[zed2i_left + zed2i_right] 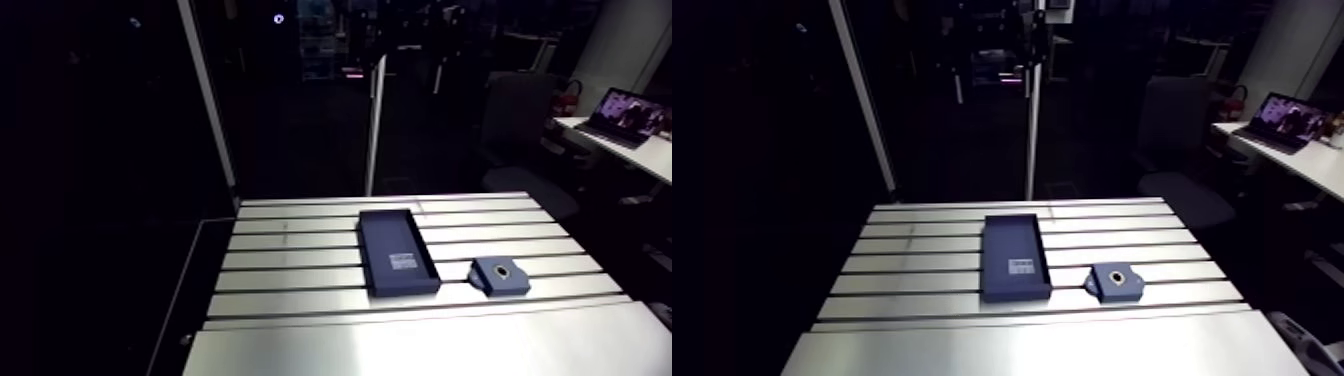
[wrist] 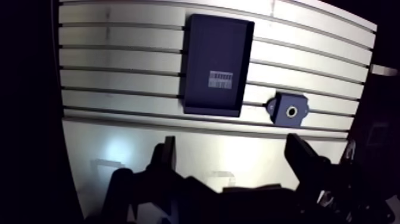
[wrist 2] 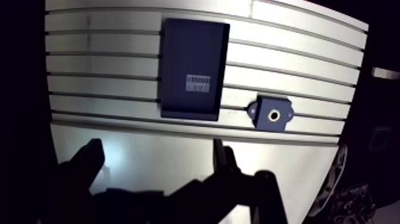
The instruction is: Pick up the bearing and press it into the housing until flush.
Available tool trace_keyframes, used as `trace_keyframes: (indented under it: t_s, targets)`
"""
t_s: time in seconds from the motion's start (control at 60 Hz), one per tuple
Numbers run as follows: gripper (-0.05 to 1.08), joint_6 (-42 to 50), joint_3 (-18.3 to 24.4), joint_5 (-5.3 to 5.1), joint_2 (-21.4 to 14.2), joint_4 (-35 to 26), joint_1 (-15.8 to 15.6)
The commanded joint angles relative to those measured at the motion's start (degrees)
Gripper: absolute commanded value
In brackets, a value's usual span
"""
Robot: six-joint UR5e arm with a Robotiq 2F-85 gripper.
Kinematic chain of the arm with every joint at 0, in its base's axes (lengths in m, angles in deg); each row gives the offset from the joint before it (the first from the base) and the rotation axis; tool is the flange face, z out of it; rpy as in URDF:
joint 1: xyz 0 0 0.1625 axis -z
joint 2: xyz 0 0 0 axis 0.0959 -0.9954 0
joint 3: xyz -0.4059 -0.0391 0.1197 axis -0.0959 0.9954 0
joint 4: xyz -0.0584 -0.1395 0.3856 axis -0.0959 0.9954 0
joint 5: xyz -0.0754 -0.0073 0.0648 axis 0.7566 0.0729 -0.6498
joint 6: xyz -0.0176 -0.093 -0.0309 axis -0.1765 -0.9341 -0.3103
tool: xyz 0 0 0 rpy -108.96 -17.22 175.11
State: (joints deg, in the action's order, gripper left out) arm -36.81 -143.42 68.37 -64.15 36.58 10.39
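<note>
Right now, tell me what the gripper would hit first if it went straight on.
Most likely bare table: the open, empty gripper points at the plain strip short of the tray and housing, which both lie further ahead. Depth is unclear, so treat this as a guess.

Print on the tray (image 2: 205,42) label (image 2: 219,79) illegibly small; gripper (image 2: 231,143) base off-frame.

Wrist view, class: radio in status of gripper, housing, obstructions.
Gripper open, empty. Housing beside tray, apart from it. Bearing in housing. Nothing between gripper and housing.
</note>
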Motion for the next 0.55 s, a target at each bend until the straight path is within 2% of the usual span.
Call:
trace_keyframes:
  t_s: [0.017, 0.55]
  targets:
    - [0.01, 0.0, -0.2, -0.23, 0.0, 0.0, -0.1]
    - [0.01, 0.9, 0.0, -0.23, 1.1, 0.0, -0.2]
